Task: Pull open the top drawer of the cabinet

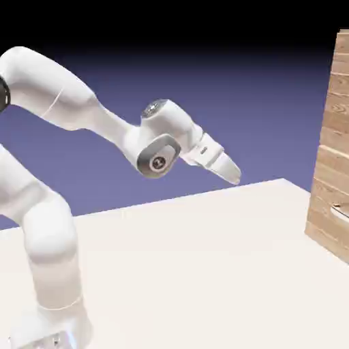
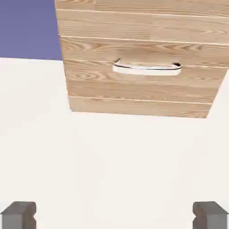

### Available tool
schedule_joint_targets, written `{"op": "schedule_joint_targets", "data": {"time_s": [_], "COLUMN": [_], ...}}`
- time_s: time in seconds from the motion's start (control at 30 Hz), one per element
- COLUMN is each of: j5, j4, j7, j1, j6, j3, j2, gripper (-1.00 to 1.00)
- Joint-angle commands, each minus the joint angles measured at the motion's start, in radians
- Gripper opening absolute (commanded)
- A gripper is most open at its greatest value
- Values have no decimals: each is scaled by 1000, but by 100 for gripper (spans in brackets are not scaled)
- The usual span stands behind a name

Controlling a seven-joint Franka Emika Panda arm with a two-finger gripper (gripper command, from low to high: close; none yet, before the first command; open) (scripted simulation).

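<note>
At the bottom edge of the hand view, the two grey fingertips (image 2: 19, 214) sit at roughly 7 and 5 o'clock, spread wide apart with nothing between them; the gripper (image 2: 114, 217) is fully open and holds nothing. Directly beyond the fingertips, the white table (image 2: 112, 161) fills the lower and middle field as bare surface up to the base of the cabinet (image 2: 143, 44), which occupies the 12 o'clock sector. Its lower edge runs across the field just above centre, and its left vertical edge stands against the blue-violet backdrop (image 2: 27, 27) at 10 o'clock. A pale bar handle (image 2: 146, 68) lies horizontally on one plank front, near the visible bottom of the cabinet; this belongs to a lower drawer. The top drawer is outside the hand view, above the portion shown, but its front is partly in the exterior view, at the upper right edge. From the exterior view, the gripper (image 1: 228, 167) hangs in the air at centre, angled down toward 4 o'clock, well apart from the cabinet (image 1: 330, 150) at the 3 o'clock edge, with open table (image 1: 204, 272) between them. Only this view shows the white arm (image 1: 61, 136) rising from 7 o'clock and the cabinet's top edge; only the hand view shows the finger spacing and the full handle.
</note>
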Motion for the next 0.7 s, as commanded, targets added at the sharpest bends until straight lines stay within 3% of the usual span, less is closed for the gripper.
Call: {"op": "schedule_joint_targets", "data": {"time_s": [0.0,0.67], "j5": [38,789], "j4": [24,505], "j7": [-43,-911], "j1": [-36,-761], "j6": [-6,-120], "j3": [25,517], "j2": [-8,-171], "gripper": [0,0]}}
